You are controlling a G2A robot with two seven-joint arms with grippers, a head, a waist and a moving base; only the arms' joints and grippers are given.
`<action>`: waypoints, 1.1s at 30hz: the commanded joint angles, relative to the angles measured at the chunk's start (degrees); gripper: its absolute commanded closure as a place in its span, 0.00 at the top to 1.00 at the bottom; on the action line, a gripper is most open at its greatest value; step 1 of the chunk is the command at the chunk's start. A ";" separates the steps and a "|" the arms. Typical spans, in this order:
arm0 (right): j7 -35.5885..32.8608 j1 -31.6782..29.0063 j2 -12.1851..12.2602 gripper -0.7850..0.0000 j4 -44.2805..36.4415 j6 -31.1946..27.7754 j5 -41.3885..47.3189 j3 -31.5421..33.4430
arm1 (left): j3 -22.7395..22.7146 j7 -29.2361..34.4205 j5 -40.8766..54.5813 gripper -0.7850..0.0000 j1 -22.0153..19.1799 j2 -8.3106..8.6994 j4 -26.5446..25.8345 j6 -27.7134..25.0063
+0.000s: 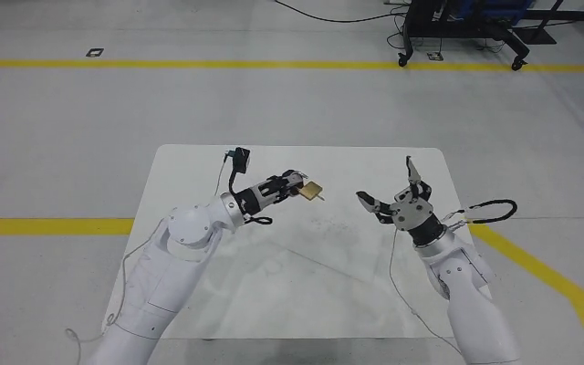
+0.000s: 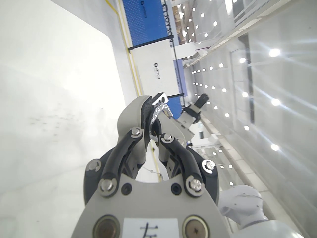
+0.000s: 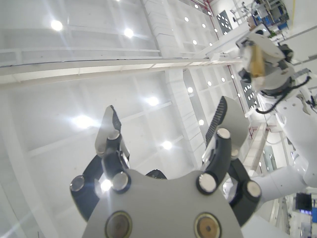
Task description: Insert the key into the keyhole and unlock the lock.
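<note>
Brass lock (image 1: 312, 191) was the task's thing. It was held at the tip of the left gripper (image 1: 297, 185), over the white table (image 1: 274, 292), about midway across and nearer the far edge. It did not touch the tabletop.

Far left on the grey floor sat a small floor plate (image 1: 95, 52). A yellow line (image 1: 182, 64) ran across behind the table.

Left wrist view: left gripper (image 2: 154, 116) was clamped on the lock's silver shackle (image 2: 163, 110), pads pressed to it from both sides. The lock body was mostly hidden behind the fingers.

Writing: a white label (image 2: 150, 227) on that gripper's base plate carried one dark handwritten character, cut by the frame edge. Behind, a blue panel (image 2: 143, 13) and a white panel (image 2: 156, 73) each bore a small logo with print.

Right of the lock, with bare table between them, the right gripper (image 1: 384, 178) was spread wide and empty, pointing up and towards the far edge.

Right wrist view: right gripper (image 3: 168, 107) had its ribbed fingers (image 3: 218, 115) well apart. The lock (image 3: 256, 61) showed farther off, its brass body sticking out of the other arm's grip.

Far right at the back, a black cable (image 1: 328, 16) trailed on the floor towards a black wheeled cart (image 1: 465, 32).
</note>
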State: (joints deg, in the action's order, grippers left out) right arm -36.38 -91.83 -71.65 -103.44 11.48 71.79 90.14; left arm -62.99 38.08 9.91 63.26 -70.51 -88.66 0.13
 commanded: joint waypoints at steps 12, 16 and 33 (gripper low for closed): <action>0.06 0.01 -0.02 1.00 -0.02 0.47 -0.04 -0.12 | 11.17 5.95 -17.35 0.00 -4.47 -0.86 3.14 6.47; 0.06 0.01 -0.02 1.00 -0.02 0.47 -0.04 -0.12 | 14.06 5.25 -20.45 0.00 -6.01 -1.55 4.66 9.26; 0.06 0.01 -0.02 1.00 -0.02 0.47 -0.04 -0.12 | 19.58 6.51 -26.64 0.31 -10.17 -3.41 9.38 11.53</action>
State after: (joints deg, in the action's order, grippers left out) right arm -36.32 -91.82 -71.67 -103.46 11.95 71.75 90.02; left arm -43.57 44.64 -16.56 53.25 -73.83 -79.52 11.33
